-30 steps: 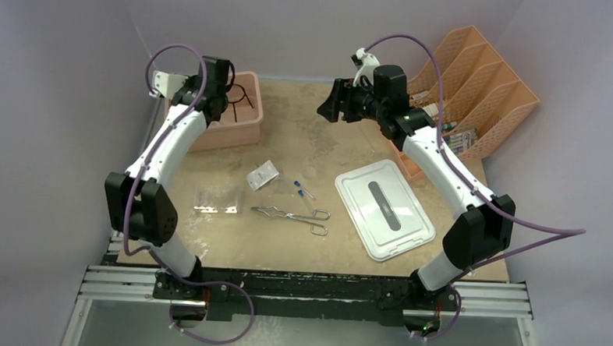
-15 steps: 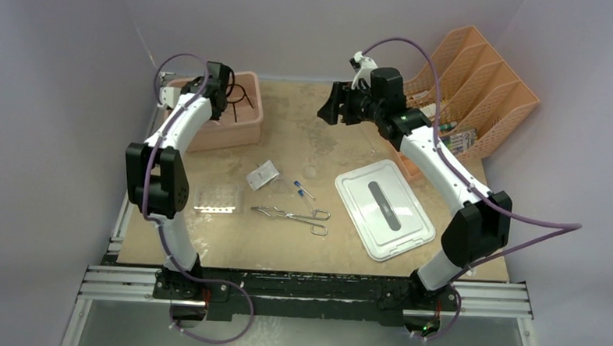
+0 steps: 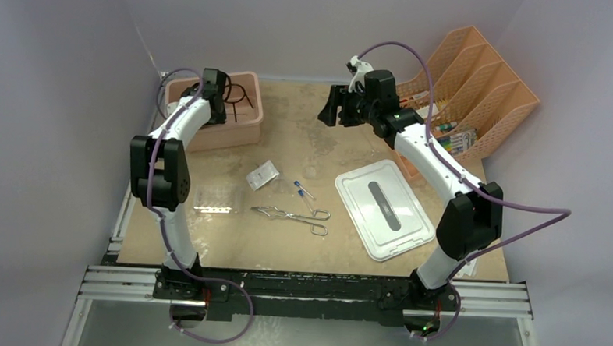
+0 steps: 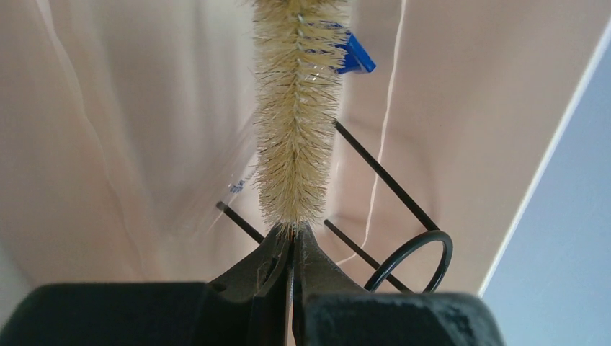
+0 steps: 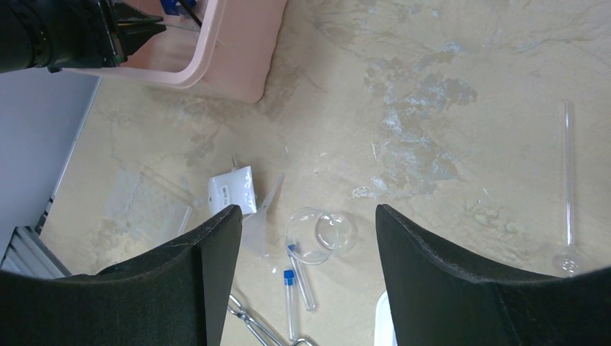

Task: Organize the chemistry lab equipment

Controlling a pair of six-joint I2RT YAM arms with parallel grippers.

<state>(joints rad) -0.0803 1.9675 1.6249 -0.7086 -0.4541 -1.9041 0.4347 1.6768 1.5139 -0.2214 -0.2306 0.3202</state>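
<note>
My left gripper is shut on the base of a thin bristle brush, which points down into the pink bin. Beside it in the bin lie the black wire ring stand and something blue. My right gripper hangs open high above the table, holding nothing. Below it are a clear round vessel and two blue-capped vials. Silver tongs lie in front of them, and a clear tube rack sits to their left.
A white printed slip lies beside a clear funnel. A thin glass rod rests further right. A white lid lies on the right, and an orange file organiser stands at the back right.
The left arm has folded up and swung its elbow back towards the bin, with the gripper lowering into it. The right gripper has moved slightly down.
</note>
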